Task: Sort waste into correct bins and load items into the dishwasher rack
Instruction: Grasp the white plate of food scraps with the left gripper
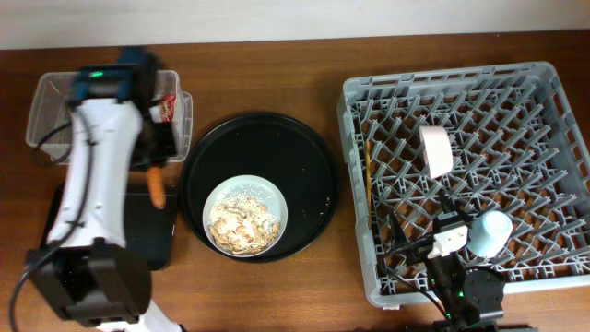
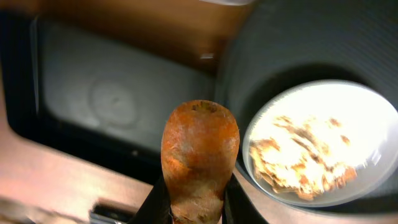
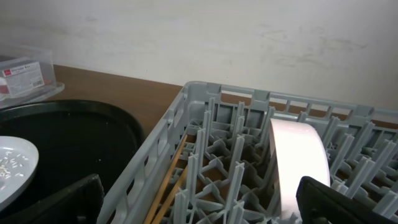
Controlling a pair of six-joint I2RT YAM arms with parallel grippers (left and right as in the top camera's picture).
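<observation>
Over the brown wooden counter (image 1: 277,55), my left tool (image 2: 191,205) is clamped on the orange carrot piece (image 2: 199,146), holding it above the edge of the shallow black tray (image 2: 93,99), beside the round black tray (image 2: 373,56). I'd centre it over the shallow tray before letting go, since this blunt, rough-skinned stub could roll. My right tool (image 3: 199,205) is spread and empty at the rack (image 3: 186,99).
</observation>
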